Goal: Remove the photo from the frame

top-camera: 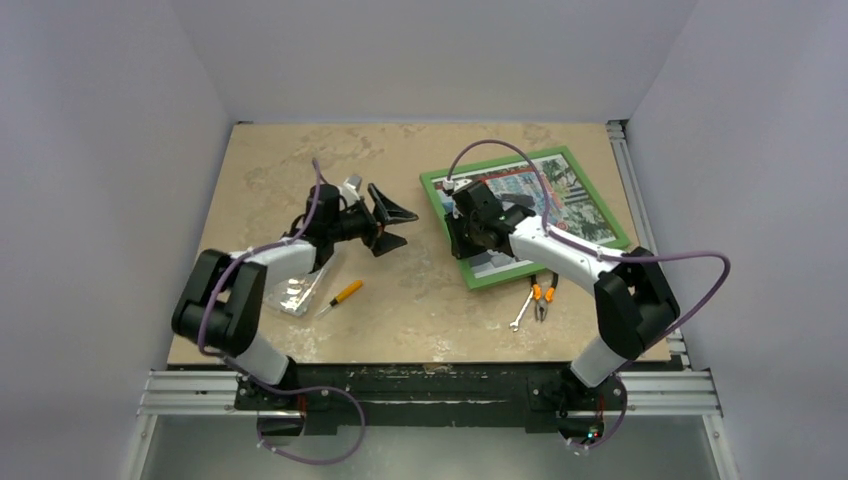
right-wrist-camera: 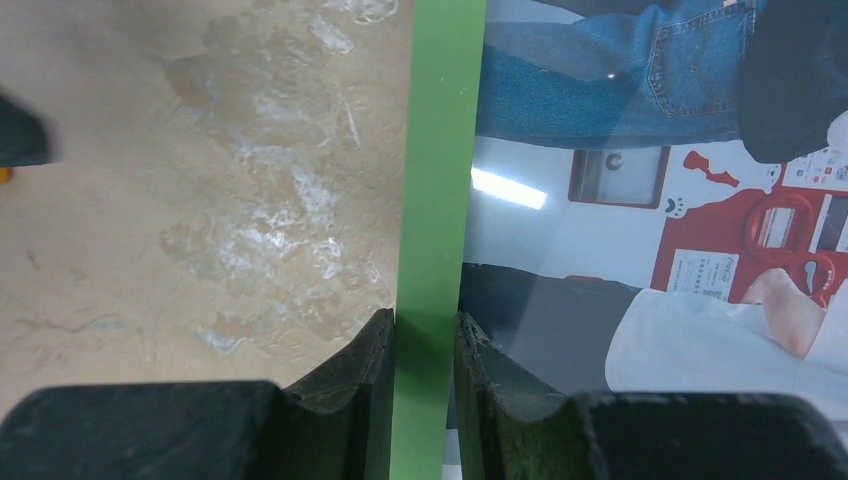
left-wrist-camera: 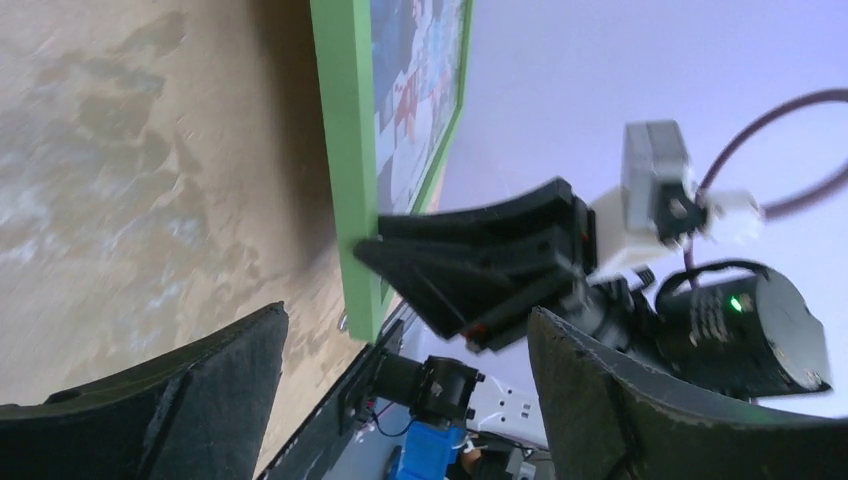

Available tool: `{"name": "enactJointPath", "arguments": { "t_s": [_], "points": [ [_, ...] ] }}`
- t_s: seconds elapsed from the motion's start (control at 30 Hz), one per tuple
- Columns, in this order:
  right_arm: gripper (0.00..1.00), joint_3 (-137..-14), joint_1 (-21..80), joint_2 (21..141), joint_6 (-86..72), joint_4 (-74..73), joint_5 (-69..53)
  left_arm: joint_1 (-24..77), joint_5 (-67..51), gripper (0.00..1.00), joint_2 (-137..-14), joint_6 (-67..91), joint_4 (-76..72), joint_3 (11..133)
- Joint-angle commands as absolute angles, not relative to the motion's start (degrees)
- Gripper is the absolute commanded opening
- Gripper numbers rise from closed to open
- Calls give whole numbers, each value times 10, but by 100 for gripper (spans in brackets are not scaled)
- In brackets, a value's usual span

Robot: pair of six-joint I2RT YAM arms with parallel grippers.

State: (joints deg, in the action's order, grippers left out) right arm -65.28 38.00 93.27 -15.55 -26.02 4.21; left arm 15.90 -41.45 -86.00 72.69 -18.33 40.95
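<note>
The frame point(top-camera: 596, 212), with its narrow green border, lies on the right side of the table and holds the colourful photo point(top-camera: 560, 195). My right gripper point(top-camera: 463, 238) is at the frame's left side. In the right wrist view it point(right-wrist-camera: 425, 335) is shut on the green border point(right-wrist-camera: 440, 180), one finger over the table and the other over the photo point(right-wrist-camera: 650, 150). My left gripper point(top-camera: 395, 225) hovers mid-table with its jaws wide apart, facing the frame. Nothing lies between its fingers point(left-wrist-camera: 200, 390). Beyond them I see the frame's edge point(left-wrist-camera: 345, 150) and the right gripper's body point(left-wrist-camera: 480, 270).
A clear plastic box point(top-camera: 290, 290) and an orange-handled tool point(top-camera: 345, 293) lie beside the left arm. A wrench point(top-camera: 520, 312) and orange-handled pliers point(top-camera: 543, 298) lie just in front of the frame. Grey walls close in the table on three sides.
</note>
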Motion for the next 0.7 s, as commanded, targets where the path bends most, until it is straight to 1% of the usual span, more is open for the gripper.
{"name": "enactJointPath", "arguments": {
  "t_s": [0.0, 0.03, 0.1, 0.3, 0.4, 0.6, 0.67],
  "points": [
    [0, -655, 388, 875, -130, -203, -12, 191, -388, 87, -968, 848, -433, 436],
    [0, -653, 388, 869, -128, -206, -12, 196, -380, 85, -998, 868, -478, 442],
    [0, -648, 388, 859, -128, -209, -12, 207, -355, 83, -1040, 882, -509, 465],
    [0, -627, 388, 827, -130, -212, -14, 230, -290, 85, -1095, 855, -503, 520],
    [0, -616, 388, 816, -131, -211, -15, 239, -272, 84, -1110, 830, -490, 545],
    [0, -606, 388, 805, -130, -203, -18, 263, -239, 69, -1135, 801, -426, 600],
    [0, -605, 388, 803, -131, -203, -20, 269, -227, 61, -1134, 791, -405, 612]
  ]
}}
